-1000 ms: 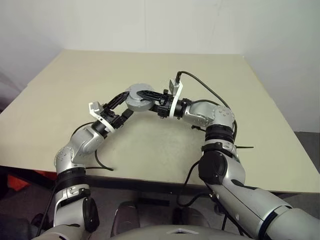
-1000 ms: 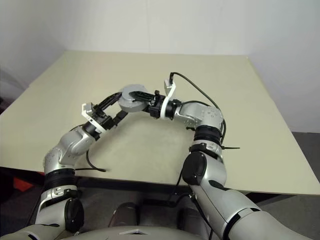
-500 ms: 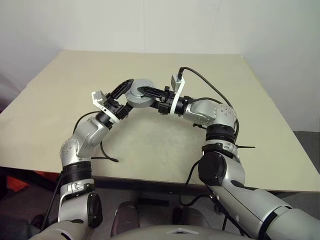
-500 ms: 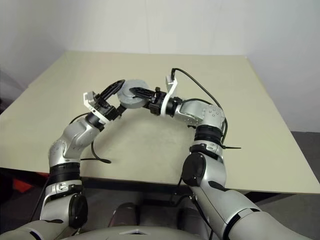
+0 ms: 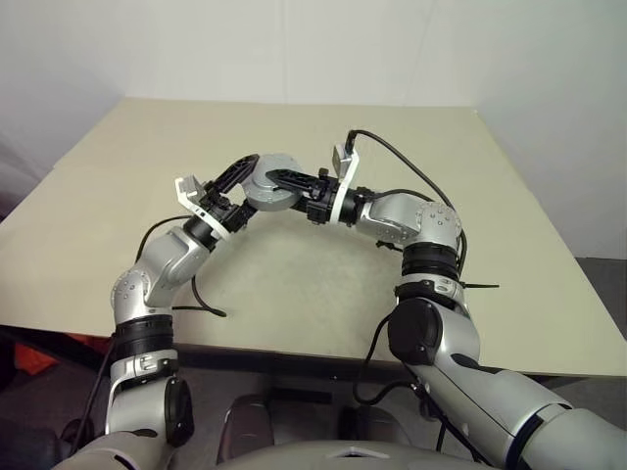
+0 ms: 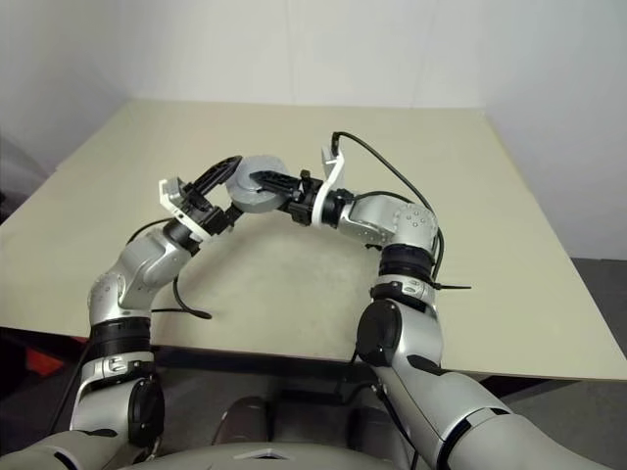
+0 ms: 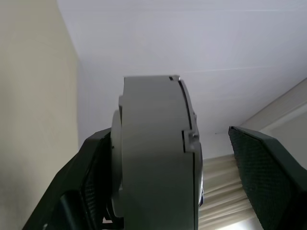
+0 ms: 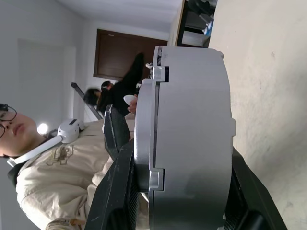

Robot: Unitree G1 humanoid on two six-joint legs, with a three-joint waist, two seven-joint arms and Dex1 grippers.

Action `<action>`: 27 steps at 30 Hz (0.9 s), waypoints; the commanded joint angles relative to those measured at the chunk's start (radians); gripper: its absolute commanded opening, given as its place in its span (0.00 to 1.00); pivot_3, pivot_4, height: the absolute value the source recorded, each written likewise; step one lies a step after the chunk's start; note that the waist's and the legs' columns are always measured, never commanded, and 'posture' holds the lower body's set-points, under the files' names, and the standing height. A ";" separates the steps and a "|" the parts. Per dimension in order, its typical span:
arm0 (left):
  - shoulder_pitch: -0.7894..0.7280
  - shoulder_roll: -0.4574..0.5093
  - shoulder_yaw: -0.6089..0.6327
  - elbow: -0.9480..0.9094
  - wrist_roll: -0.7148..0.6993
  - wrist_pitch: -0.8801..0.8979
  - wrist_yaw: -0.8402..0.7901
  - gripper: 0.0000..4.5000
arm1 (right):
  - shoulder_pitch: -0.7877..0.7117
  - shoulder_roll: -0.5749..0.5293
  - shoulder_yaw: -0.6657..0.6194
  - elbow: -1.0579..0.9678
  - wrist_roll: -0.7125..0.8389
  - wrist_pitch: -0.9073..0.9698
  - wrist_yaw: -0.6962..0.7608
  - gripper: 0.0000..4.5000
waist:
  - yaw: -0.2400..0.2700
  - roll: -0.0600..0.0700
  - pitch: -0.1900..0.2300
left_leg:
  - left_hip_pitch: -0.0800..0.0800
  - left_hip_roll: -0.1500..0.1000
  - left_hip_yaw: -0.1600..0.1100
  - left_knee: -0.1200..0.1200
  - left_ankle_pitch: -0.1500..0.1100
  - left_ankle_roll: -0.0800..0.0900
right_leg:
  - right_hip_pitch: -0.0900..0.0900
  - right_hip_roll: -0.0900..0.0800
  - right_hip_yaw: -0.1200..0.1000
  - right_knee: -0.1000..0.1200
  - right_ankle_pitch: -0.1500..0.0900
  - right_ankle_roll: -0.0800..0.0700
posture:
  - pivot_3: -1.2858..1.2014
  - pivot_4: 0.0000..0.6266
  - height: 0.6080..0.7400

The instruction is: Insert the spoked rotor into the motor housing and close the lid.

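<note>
My right gripper (image 8: 182,153) is shut on the motor housing (image 8: 192,120), a grey drum held above the table with a finger on each flat face. The lid (image 8: 144,124) shows as a thinner layer flush against one face, with a seam between them. My left gripper (image 5: 249,186) is open and straddles the housing (image 7: 153,158) from the left. One of its fingers (image 7: 91,177) lies close against a face and the other finger (image 7: 264,167) stands clear of the drum. The spoked rotor is hidden.
The beige table (image 5: 294,284) stretches under both arms, with white walls beyond its far edge. A black cable (image 5: 206,308) loops by my left arm near the front edge. A person (image 8: 43,182) in a beige top is behind the housing in the right wrist view.
My left arm has risen and brought its open gripper up from lower left to straddle the housing. The right gripper and housing have stayed in place.
</note>
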 commanded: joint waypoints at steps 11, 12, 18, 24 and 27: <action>-0.010 0.028 0.007 -0.031 0.002 -0.018 -0.050 0.85 | -0.004 0.000 0.029 -0.036 0.057 -0.033 0.013 0.45 | 0.000 0.000 0.000 | 0.000 0.000 0.000 0.001 0.000 0.000 | 0.000 0.000 0.000 0.001 0.000 0.000 | 0.52 0.00 1.00; -0.011 0.028 0.007 -0.030 0.004 -0.018 -0.052 0.85 | -0.004 0.000 0.030 -0.037 0.059 -0.035 0.012 0.45 | 0.000 0.000 0.000 | 0.000 0.000 0.000 0.001 0.000 0.000 | 0.000 0.000 0.000 0.001 0.000 0.000 | 0.52 0.00 1.00; -0.020 0.025 0.000 -0.018 0.027 -0.019 -0.058 0.65 | 0.001 -0.002 0.040 -0.042 0.066 -0.041 0.012 0.45 | 0.000 0.000 0.000 | 0.000 0.000 0.000 0.001 0.000 0.000 | 0.000 0.000 0.000 0.002 0.000 0.000 | 0.52 0.00 1.00; -0.023 0.027 0.004 -0.014 0.026 -0.019 -0.062 0.46 | 0.004 -0.009 0.050 -0.040 0.066 -0.051 0.020 0.45 | 0.000 0.000 0.000 | 0.000 0.000 0.000 0.002 0.000 0.000 | 0.000 0.000 0.000 0.003 0.000 0.000 | 0.52 0.00 1.00; -0.024 0.029 -0.001 -0.019 0.029 -0.015 -0.061 0.46 | 0.004 -0.012 0.056 -0.039 0.062 -0.056 0.025 0.45 | 0.000 0.000 0.000 | 0.000 0.000 0.000 0.002 0.000 0.000 | 0.000 0.000 0.000 0.003 0.000 0.000 | 0.52 0.00 1.00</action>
